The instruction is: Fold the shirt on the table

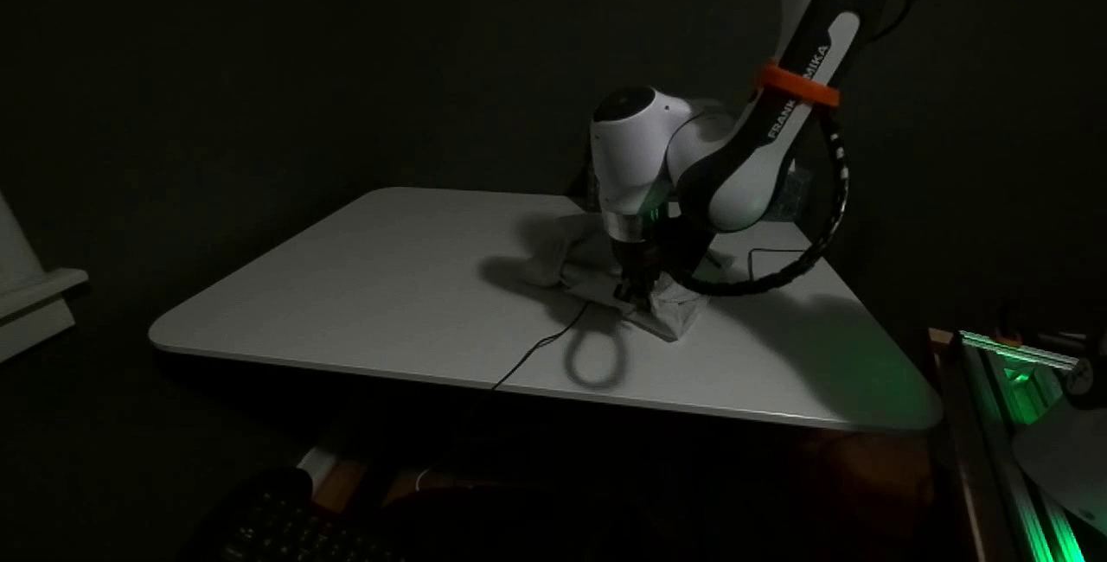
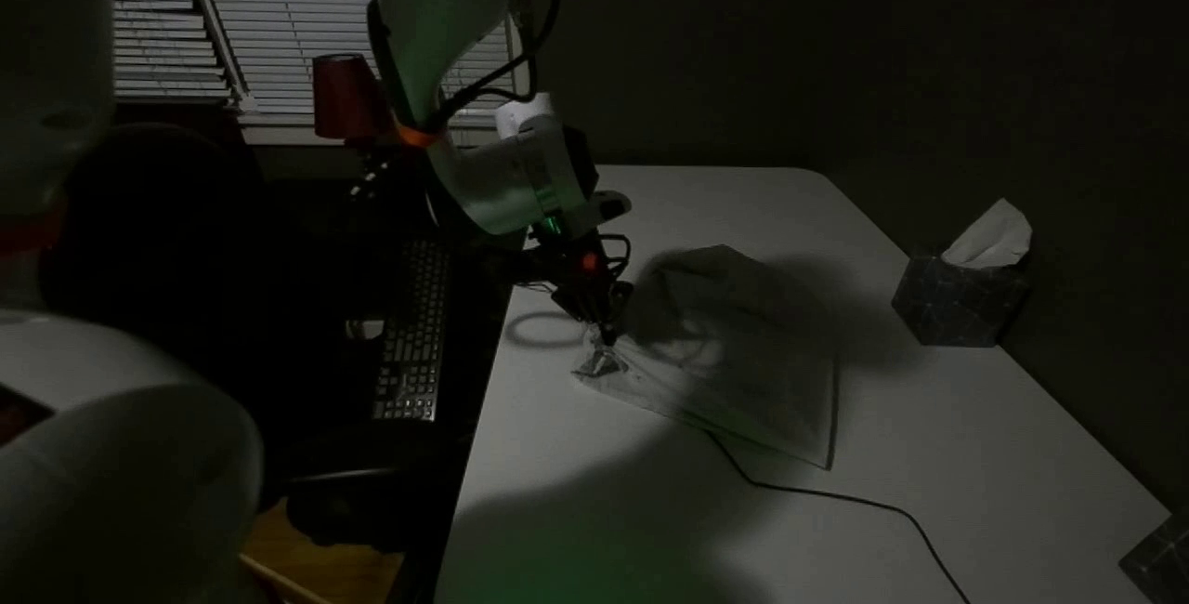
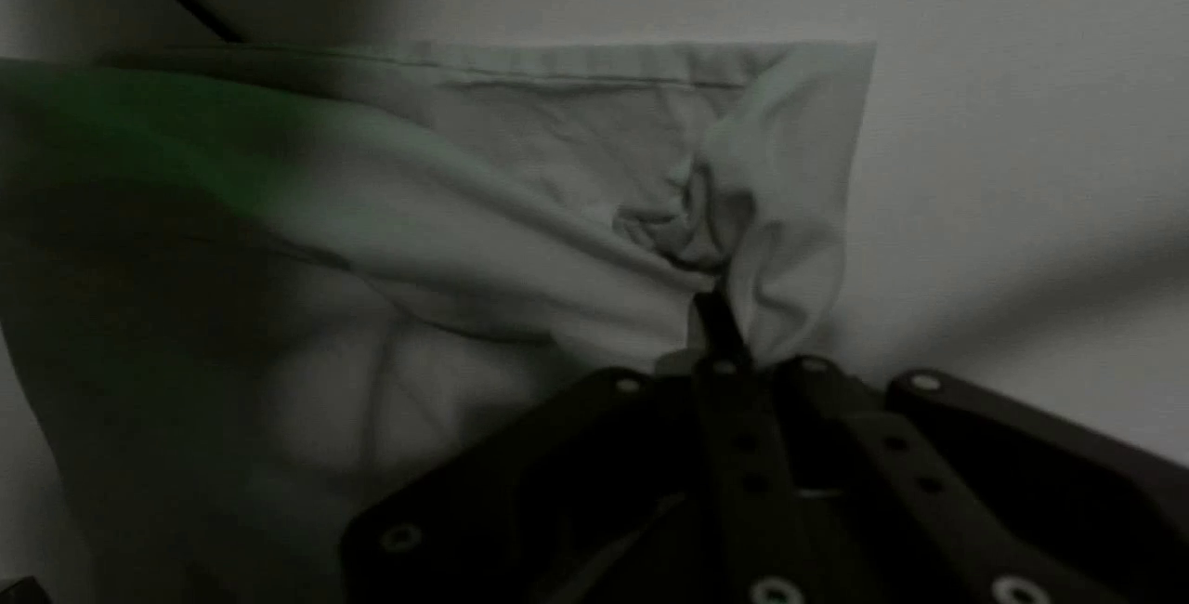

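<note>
A light grey shirt [image 1: 679, 313] lies on the white table [image 1: 346, 285], partly hidden by the arm. In an exterior view the shirt [image 2: 752, 372] is spread rather flat, with a straight hem and a crumpled near corner. My gripper [image 1: 636, 294] points down at that corner; it also shows in an exterior view [image 2: 606, 330]. In the wrist view the gripper [image 3: 729, 330] is shut, with shirt cloth [image 3: 576, 144] bunched and creased between and around the fingertips. The pinched cloth is low, at about table height. The light is dim and the finger gap is hard to see.
A thin black cable [image 2: 836, 494] runs from under the shirt across the table, and also over its edge [image 1: 540, 341]. A dark tissue box [image 2: 957, 307] stands by the wall side. Another dark box [image 2: 1161, 558] sits at the table's edge. A keyboard [image 2: 409, 334] lies beside the table.
</note>
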`<state>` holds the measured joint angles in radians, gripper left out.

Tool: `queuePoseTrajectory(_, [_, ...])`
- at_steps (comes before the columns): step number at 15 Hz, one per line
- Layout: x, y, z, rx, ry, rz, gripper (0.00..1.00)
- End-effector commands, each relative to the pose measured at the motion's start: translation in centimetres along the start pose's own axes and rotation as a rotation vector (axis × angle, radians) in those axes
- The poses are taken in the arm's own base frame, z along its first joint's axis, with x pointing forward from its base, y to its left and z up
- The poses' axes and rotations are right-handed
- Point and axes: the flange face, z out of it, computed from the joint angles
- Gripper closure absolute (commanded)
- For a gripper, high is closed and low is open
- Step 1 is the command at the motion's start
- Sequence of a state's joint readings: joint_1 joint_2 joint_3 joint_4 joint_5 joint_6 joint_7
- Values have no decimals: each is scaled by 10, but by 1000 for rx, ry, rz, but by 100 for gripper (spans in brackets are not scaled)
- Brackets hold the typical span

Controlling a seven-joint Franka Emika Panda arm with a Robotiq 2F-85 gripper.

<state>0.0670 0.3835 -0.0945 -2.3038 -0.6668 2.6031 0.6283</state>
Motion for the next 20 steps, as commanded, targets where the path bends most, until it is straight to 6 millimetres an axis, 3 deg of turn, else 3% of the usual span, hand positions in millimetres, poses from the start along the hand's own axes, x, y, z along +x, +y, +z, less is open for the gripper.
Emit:
queuePoseTrajectory(1, [-12,-7,-41,46,-25,-39,99])
queuePoseTrajectory(8, [-25,-28,-117,247,-86,-125,99])
queuePoseTrajectory(12, [-23,-2,-145,412,-131,-99,99])
queuePoseTrajectory(16, [-23,45,-132,631,-193,-117,99])
queuePoseTrajectory(20, [-29,84,-98,792,-245,-100,99])
